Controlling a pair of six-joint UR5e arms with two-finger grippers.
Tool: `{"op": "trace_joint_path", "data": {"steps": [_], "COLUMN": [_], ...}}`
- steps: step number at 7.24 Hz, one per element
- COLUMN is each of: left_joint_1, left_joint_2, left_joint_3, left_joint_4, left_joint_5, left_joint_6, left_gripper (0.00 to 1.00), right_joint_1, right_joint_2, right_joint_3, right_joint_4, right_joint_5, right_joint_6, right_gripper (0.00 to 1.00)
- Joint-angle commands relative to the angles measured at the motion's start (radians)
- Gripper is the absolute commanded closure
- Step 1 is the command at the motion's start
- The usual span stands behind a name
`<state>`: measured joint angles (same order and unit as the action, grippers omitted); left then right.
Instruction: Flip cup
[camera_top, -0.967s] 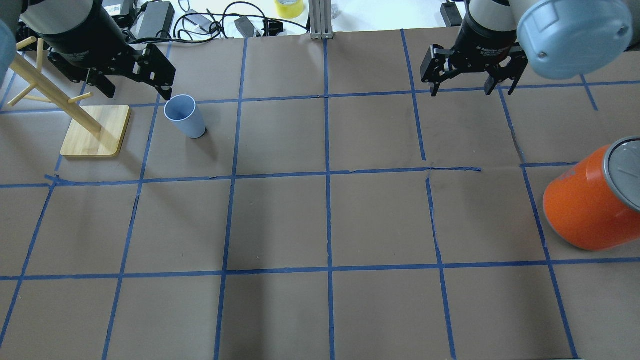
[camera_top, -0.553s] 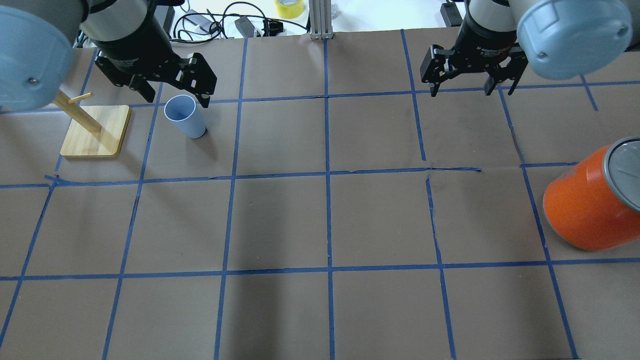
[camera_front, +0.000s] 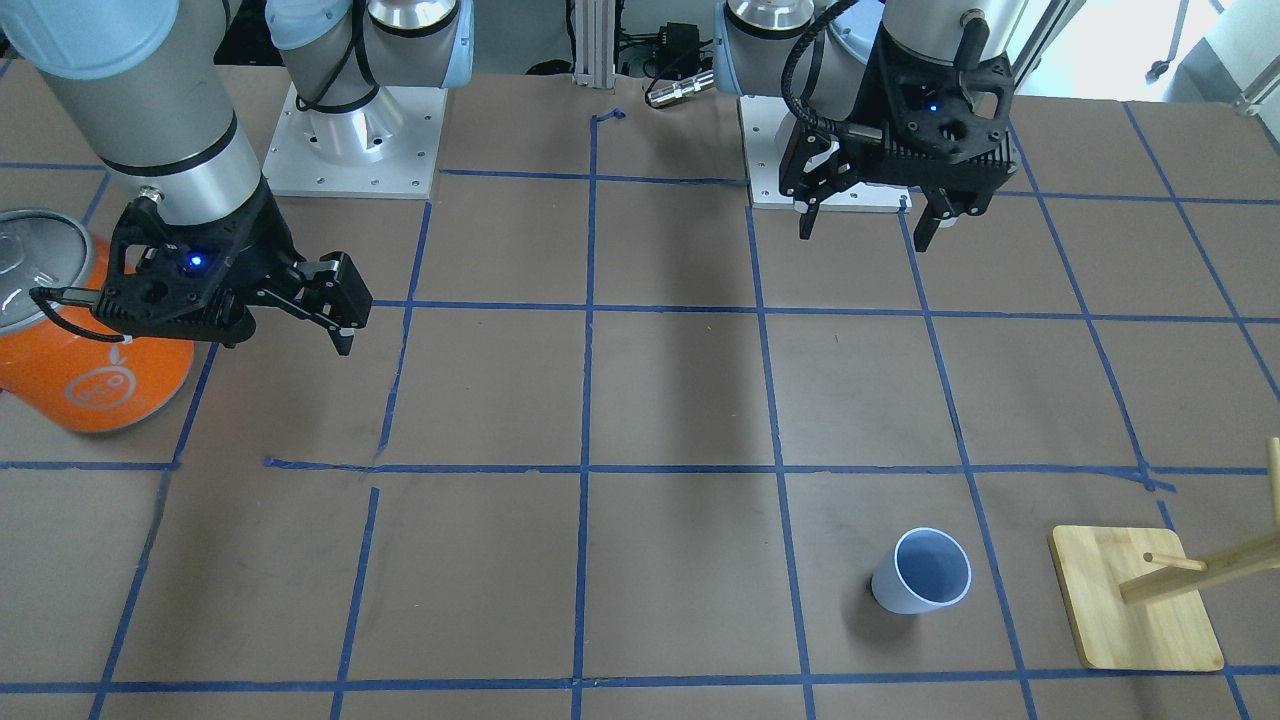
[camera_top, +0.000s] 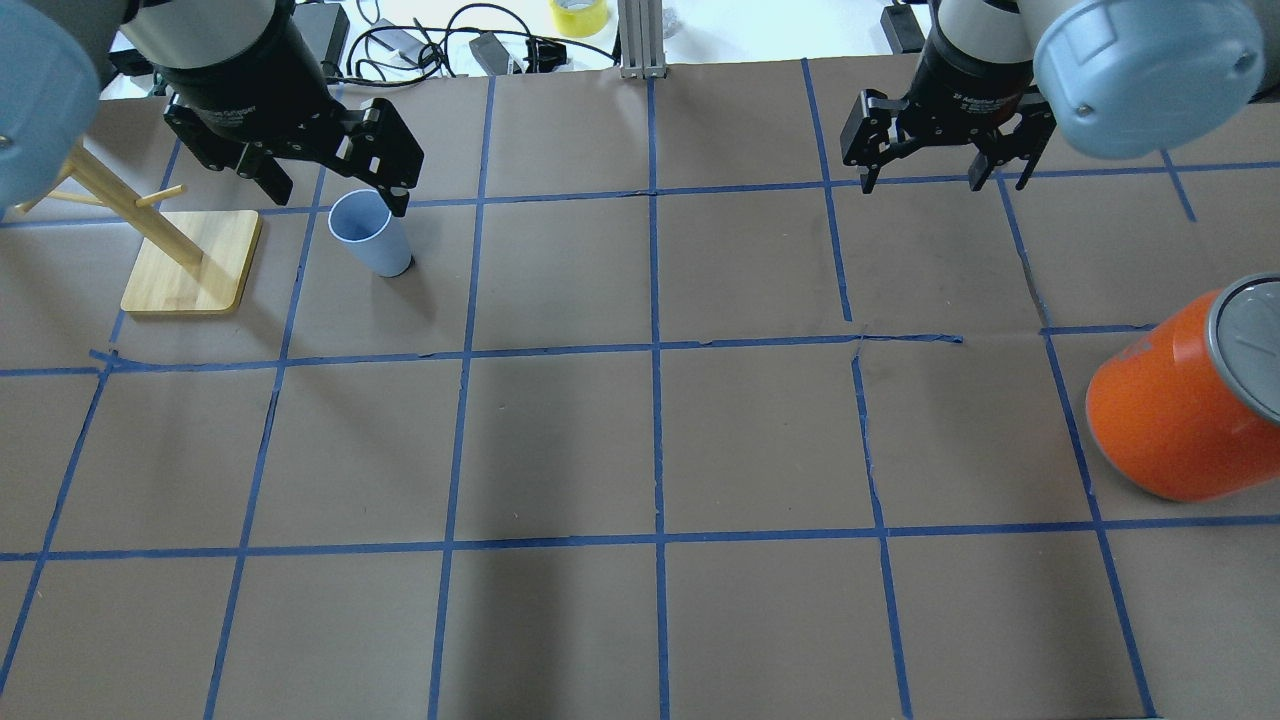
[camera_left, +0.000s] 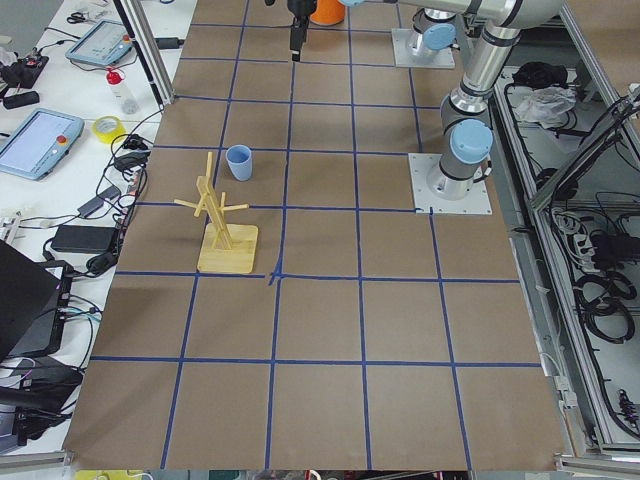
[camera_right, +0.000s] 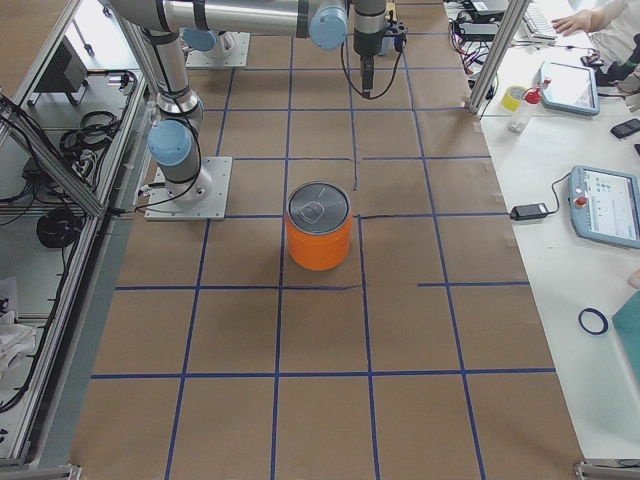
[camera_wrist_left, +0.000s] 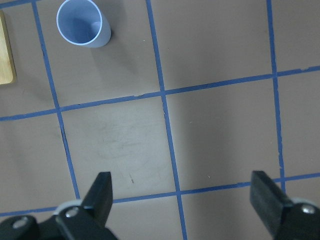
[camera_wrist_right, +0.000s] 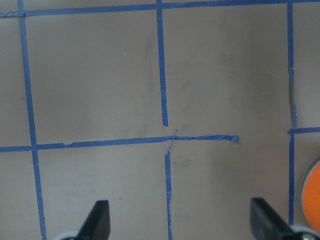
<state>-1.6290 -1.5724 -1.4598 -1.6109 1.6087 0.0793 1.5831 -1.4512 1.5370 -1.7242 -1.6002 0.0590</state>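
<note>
My L claw hangs over the table, pointing down. Its fingers are spread wide, w/ only brown paper & blue tape lines showing btw them. It grips nothing.

The cup stands lower down, ahead of that claw & off to one side, outside the spread. It's upright, mouth up, on its base inside a taped square, apart from both fingers. From the overhead cam one fingertip overlaps the cup's rim, but the wrist cam shows clear paper btw claw & cup. So the L claw is above it, not on it.

Just past the cup on the same side is the wooden rack. Its base is near the cup, not touching.

Well apart, across the table, my R claw also hangs above the paper. Its fingers are opened wide & hold nothing.

Off to the R claw's outer side stands the orange can, upright w/ a grey lid. Only its edge shows in the R wrist cam. From the front cam my R claw overlaps the can, but it hangs well clear of it.
</note>
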Motion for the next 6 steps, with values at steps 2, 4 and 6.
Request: {"op": "trace_joint_path", "data": {"steps": [2,4,6], "left_joint_1": [0.003,0.006,0.009], "left_joint_2": [-0.003,0.002,0.000], "left_joint_3": [0.009,0.016,0.007], "left_joint_4": [-0.030,-0.030,-0.029], "left_joint_5": [-0.007,-0.006,-0.016], "left_joint_6": [-0.004,-0.097,-0.093], "left_gripper": [0.03,0.04,0.04], "right_joint_1": [0.000,0.000,0.000], "right_joint_2": [0.000,0.000,0.000], "right_joint_3": [0.000,0.000,0.000], "right_joint_4": [0.000,0.000,0.002], "right_joint_5": [0.000,0.000,0.000], "right_joint_6": [-0.001,-0.001,-0.001], "right_gripper": [0.00,0.00,0.00]}}
